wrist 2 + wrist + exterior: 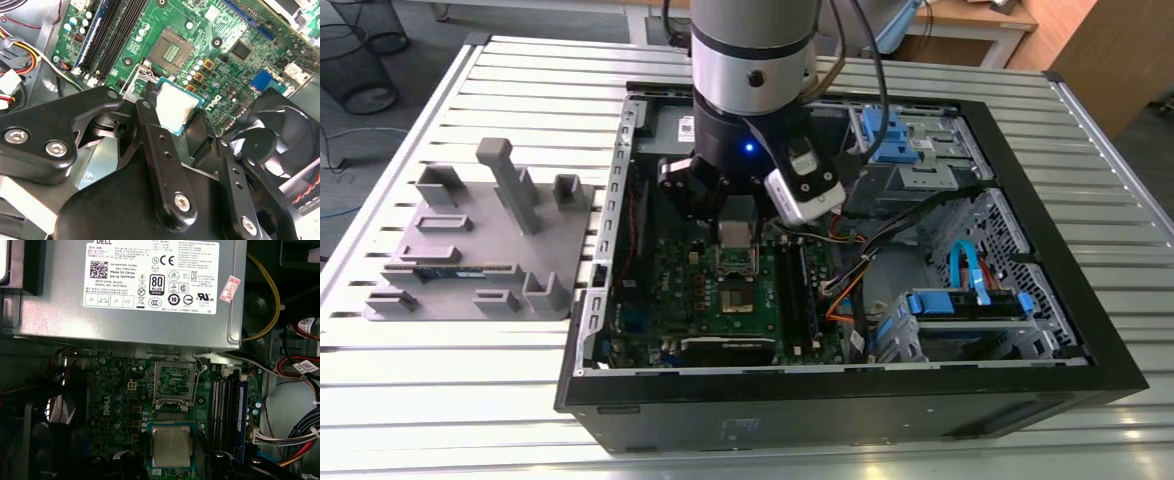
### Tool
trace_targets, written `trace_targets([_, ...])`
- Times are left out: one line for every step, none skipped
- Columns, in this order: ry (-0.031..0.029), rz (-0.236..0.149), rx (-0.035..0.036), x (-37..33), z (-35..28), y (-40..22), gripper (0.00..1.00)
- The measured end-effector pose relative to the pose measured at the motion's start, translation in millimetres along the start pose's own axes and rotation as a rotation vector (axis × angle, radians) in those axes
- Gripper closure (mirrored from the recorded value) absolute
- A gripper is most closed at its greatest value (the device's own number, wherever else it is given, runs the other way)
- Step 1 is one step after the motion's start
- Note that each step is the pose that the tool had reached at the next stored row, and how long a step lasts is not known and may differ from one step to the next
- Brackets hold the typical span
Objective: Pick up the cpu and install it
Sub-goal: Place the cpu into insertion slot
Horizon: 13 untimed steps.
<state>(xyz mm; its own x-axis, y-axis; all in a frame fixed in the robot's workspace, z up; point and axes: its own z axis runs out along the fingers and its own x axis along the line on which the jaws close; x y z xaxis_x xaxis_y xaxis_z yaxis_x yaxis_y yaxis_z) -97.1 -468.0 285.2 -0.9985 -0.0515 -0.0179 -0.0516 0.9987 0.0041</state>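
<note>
Soft, even overhead light fills the exterior view. The slatted metal table [454, 420] shines pale, the holder tray [467, 250] throws faint shadows, and the arm [747, 60] shades the motherboard [720, 300] inside the darker computer case [854, 410]. A blue light [747, 150] glows on the arm. In the second wrist view the black gripper [177, 120] links carry dull highlights and look soft up close, while the cpu [176, 107] top gleams pale. In the first wrist view the power supply's white label [152, 275] is brightest, and the area around the fan [60, 412] sinks into shadow.

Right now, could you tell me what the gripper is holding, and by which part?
The cpu, gripped by two opposite side edges.
</note>
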Motion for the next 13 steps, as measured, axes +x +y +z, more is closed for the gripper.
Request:
trace_targets([0.0000, 0.000, 0.0000, 0.0, 0.9, 0.0, 0.53])
trace_targets([0.0000, 0.000, -0.0001, 0.0, 1.7, -0.1, 0.53])
trace_targets([0.0000, 0.000, 0.0000, 0.0, 2.5, -0.1, 0.53])
trace_targets([0.0001, 0.000, 0.0001, 0.0, 2.8, -0.1, 0.53])
trace_targets([0.0002, 0.000, 0.0002, 0.1, 2.8, -0.1, 0.53])
trace_targets([0.0002, 0.000, 0.0003, 0.1, 2.8, -0.1, 0.53])
trace_targets([0.0001, 0.000, 0.0002, 0.0, 2.9, -0.1, 0.53])
trace_targets([0.0000, 0.000, 0.0000, 0.0, 3.0, -0.1, 0.53])
trace_targets([0.0000, 0.000, 0.0000, 0.0, 3.0, -0.1, 0.53])
trace_targets([0.0000, 0.000, 0.0000, 0.0, 3.0, -0.1, 0.53])
trace_targets([0.0000, 0.000, 0.0000, 0.0, 3.0, -0.1, 0.53])
trace_targets([0.0000, 0.000, 0.0000, 0.0, 3.1, -0.1, 0.53])
trace_targets([0.0000, 0.000, 0.0000, 0.0, 3.1, -0.1, 0.53])
